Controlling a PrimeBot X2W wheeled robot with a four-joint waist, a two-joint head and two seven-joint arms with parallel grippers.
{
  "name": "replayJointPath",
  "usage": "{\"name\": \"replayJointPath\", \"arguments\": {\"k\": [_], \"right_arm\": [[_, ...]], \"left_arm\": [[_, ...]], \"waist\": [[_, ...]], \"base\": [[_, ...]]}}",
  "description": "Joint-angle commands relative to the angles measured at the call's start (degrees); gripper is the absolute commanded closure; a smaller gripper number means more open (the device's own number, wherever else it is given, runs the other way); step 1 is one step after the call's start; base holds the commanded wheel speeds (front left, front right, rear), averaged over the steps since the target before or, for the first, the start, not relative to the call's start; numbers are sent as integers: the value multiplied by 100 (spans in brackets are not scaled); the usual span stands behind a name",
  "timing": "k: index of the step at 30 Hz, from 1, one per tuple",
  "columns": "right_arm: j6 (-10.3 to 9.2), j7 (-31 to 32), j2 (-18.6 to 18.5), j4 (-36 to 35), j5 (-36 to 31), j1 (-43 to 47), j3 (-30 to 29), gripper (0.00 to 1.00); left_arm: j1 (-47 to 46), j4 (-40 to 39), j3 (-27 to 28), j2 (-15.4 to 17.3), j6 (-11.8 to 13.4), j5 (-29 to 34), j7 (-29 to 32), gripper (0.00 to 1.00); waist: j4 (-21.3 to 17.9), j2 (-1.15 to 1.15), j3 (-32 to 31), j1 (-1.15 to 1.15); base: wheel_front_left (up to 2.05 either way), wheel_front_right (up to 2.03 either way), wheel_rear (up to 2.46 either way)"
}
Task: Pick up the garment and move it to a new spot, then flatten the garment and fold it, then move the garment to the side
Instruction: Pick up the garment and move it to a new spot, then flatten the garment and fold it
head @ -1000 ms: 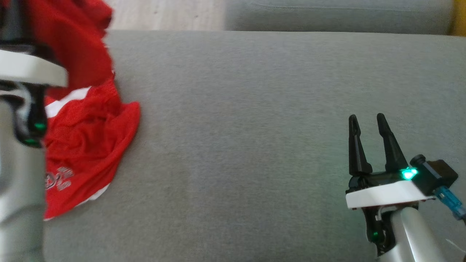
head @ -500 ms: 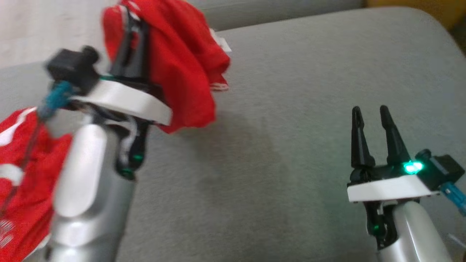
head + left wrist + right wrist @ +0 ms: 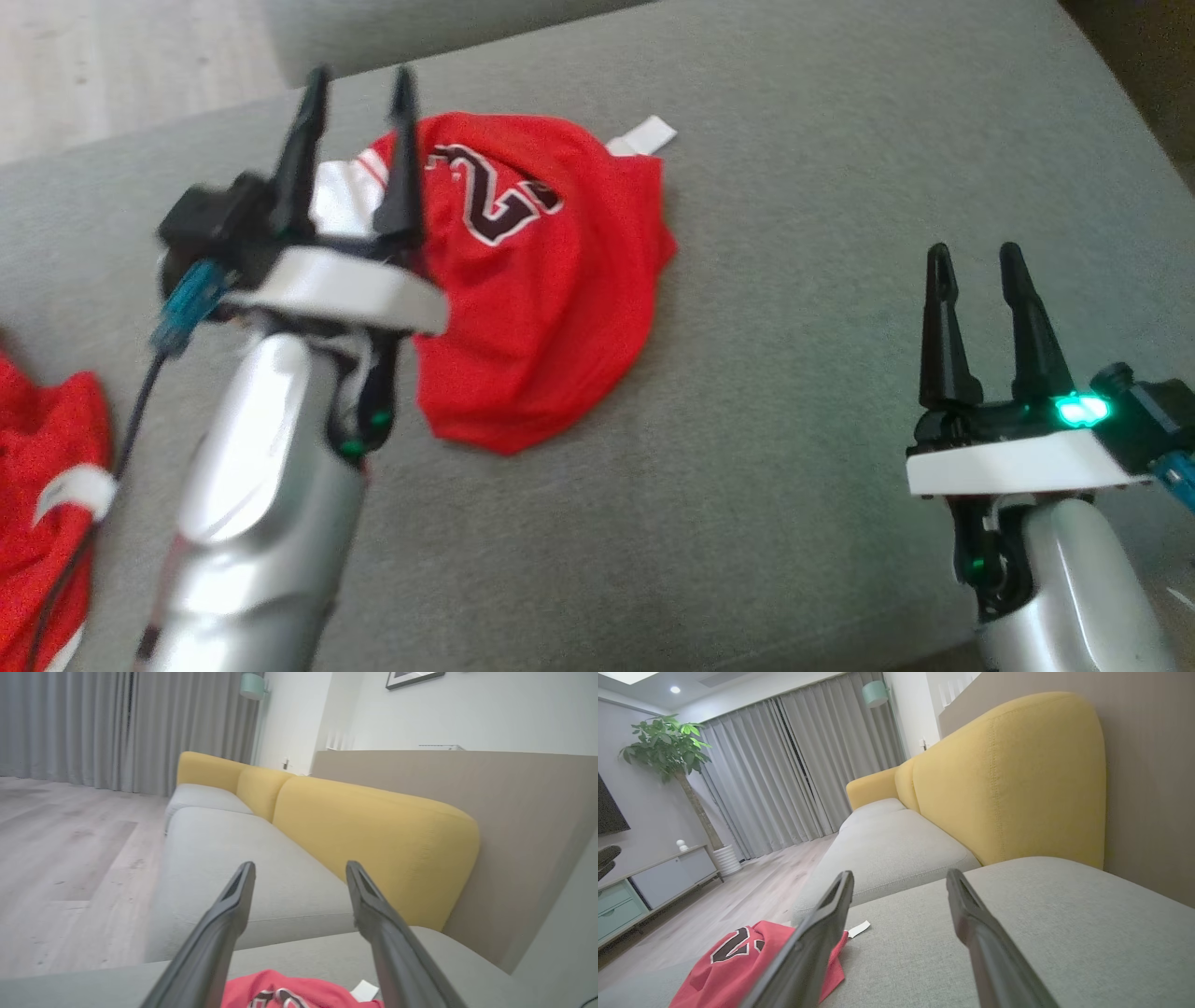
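– Released from the left pincer (image 3: 358,93), the garment (image 3: 551,280) was no longer bunched around the dark fingers as it had been half a second before. It was found lying on the grey sofa cushion (image 3: 794,187).
– How was that pincer seen to stand?
– Spread wide, with nothing pinched. Its fingers were seen across the garment's 10 o'clock edge in the head view. Whether the cloth was touched could not be told.
– And the right pincer (image 3: 974,261)?
– Spread as well and empty. It was held at 4 o'clock in the head view, well apart from the garment.
– Where exactly was the garment placed?
– At about 11 o'clock from the middle of the head view, crumpled into a rounded heap. A dark numeral outlined in white was turned upward, and a white tag (image 3: 644,138) was seen sticking out at the heap's 1 o'clock corner.
– Was anything else noted?
– A second red cloth (image 3: 47,485) with a white stripe was seen at the 8 o'clock edge of the head view. Yellow backrests (image 3: 1008,779) were seen behind the cushions at 2 o'clock in the right wrist view.
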Motion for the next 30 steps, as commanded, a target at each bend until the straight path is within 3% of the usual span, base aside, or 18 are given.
{"name": "replayJointPath", "arguments": {"k": [1, 7, 11, 15, 21, 30], "right_arm": [[-4, -61, -29, -196, -39, -78, 100, 0], [-4, -61, -29, -157, -330, 96, 47, 0], [-4, -61, -29, -124, -400, 254, -13, 0], [-4, -61, -29, -75, -353, 382, -10, 0], [-4, -61, -29, -14, -391, 570, 19, 0], [-4, -61, -29, 47, -538, 523, 20, 0]], "left_arm": [[-12, -178, 266, 256, -32, 62, -133, 0], [855, -539, 443, 729, -320, 33, -745, 0], [1518, -681, 444, 860, -378, 62, -888, 0], [2012, -764, 490, 777, -305, 61, -970, 0], [2815, -952, 577, 378, -157, 152, -1026, 0], [2886, -1156, 767, 116, -353, 437, -1030, 0]], "waist": [[189, 0, -102, -1], [740, 0, -344, -1], [1030, 0, -532, -1], [1171, 0, -665, -1], [1334, 0, -838, -1], [1518, 0, -714, -1]], "base": [[0, 0, 0], [0, 0, 0], [0, 0, 0], [0, 0, 0], [0, 0, 0], [0, 0, 0]]}}
